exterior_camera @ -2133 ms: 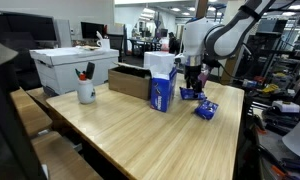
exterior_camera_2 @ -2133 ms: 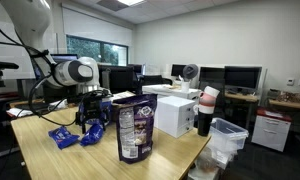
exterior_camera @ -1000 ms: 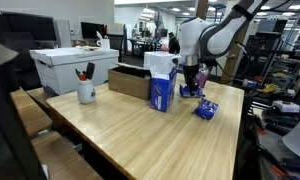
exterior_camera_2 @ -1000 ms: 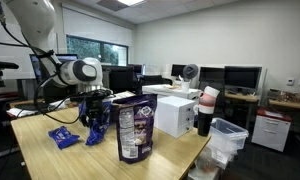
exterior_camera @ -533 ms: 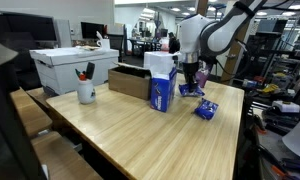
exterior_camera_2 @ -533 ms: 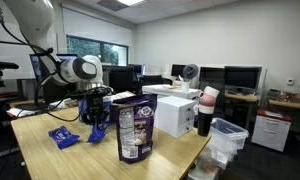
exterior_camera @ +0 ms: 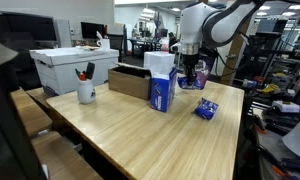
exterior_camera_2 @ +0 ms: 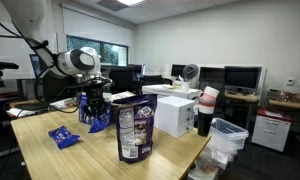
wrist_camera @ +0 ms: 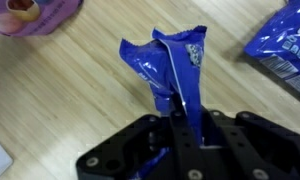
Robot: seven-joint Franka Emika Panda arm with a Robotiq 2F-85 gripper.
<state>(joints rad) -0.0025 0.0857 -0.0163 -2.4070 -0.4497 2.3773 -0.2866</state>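
The pincer (wrist_camera: pixel 180 108) is shut tight on one blue snack packet (wrist_camera: pixel 175 58). Its two fingers (wrist_camera: pixel 171 118) pinch the upper end of the packet, and the rest sticks out toward 12 o'clock in the wrist view. In both exterior views the packet (exterior_camera: pixel 198 79) (exterior_camera_2: pixel 98 118) hangs from the pincer (exterior_camera: pixel 195 72) (exterior_camera_2: pixel 94 106) near the wooden table (exterior_camera: pixel 140 130). I cannot tell if its low end touches the wood.

There are two blue packets in all. The second blue packet (wrist_camera: pixel 286 45) lies flat on the table at 2 o'clock from the pincer in the wrist view, and it also shows in both exterior views (exterior_camera: pixel 206 109) (exterior_camera_2: pixel 62 136). It has white letters, but they are too blurry to read.

One tall purple snack bag (exterior_camera_2: pixel 135 129) stands upright on the table. In the wrist view its corner (wrist_camera: pixel 30 12) sits at 10 o'clock. Its label is too small to read.

The white arm (exterior_camera: pixel 215 25) comes in from high up, bends at the elbow, and points its wrist mostly down.

Farther out there is one brown cardboard box (exterior_camera: pixel 129 80), one white box (exterior_camera: pixel 70 64) and one white mug with pens (exterior_camera: pixel 86 90).
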